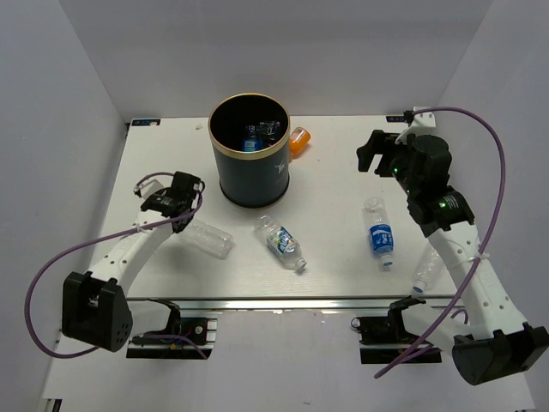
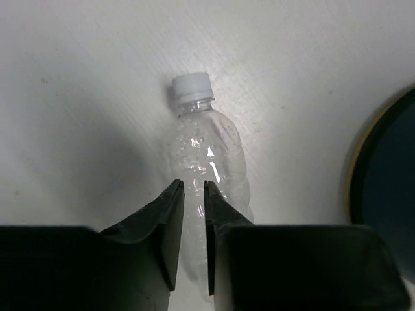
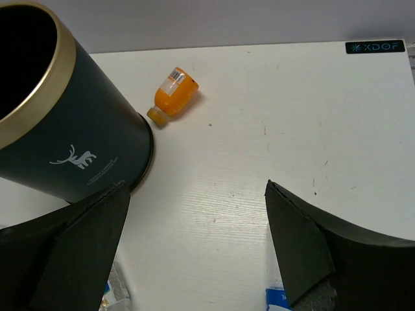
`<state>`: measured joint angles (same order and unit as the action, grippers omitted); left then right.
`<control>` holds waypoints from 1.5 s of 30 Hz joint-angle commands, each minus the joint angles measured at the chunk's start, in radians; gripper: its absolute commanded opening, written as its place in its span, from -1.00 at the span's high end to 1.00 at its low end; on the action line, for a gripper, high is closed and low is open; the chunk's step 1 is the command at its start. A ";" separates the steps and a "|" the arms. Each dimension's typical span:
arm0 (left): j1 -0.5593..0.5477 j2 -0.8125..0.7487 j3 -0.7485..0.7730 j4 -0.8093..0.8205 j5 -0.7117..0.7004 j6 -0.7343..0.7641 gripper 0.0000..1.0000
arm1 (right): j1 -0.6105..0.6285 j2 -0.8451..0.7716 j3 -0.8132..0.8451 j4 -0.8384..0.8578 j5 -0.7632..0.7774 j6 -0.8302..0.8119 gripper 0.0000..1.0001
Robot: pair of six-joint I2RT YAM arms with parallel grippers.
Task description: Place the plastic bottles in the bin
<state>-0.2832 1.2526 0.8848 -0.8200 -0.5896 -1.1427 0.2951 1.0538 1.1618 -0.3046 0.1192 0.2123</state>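
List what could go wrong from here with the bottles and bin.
1. The left gripper hangs nearly shut over the white-capped bottle; descending like this, it may shove or roll it rather than grip it.
2. The orange bottle lies beside the bin; the wide-open right gripper may knock the bin reaching for it.

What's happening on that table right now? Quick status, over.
Left tool nearly shut above white-capped bottle, not gripping. Right tool open, empty. Bin holds some bottles; five lie outside. Nothing in the way.
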 commanded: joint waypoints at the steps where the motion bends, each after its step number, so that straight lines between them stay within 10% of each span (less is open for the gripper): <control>1: 0.006 -0.048 0.089 -0.053 -0.079 0.075 0.40 | -0.008 -0.038 -0.014 0.024 0.027 0.013 -0.79; 3: 0.006 -0.076 0.105 -0.044 -0.064 0.096 -0.28 | -0.011 -0.041 -0.022 0.021 0.023 0.012 -0.79; 7: 0.009 -0.068 0.086 0.015 -0.029 0.115 -0.96 | -0.010 -0.044 -0.027 0.021 0.023 0.007 -0.79; 25: 0.018 0.324 0.014 0.398 0.160 0.031 -0.96 | -0.011 -0.048 -0.033 0.022 -0.013 0.029 -0.79; 35: 0.018 0.297 0.204 0.184 -0.072 0.093 0.07 | -0.010 -0.060 -0.034 0.010 0.003 0.019 -0.79; 45: 0.016 0.134 0.640 0.493 -0.108 0.727 0.14 | -0.010 -0.058 -0.067 0.016 0.023 -0.021 -0.79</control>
<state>-0.2691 1.4303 1.4265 -0.4816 -0.6937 -0.6701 0.2882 1.0031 1.0966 -0.3153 0.1455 0.2077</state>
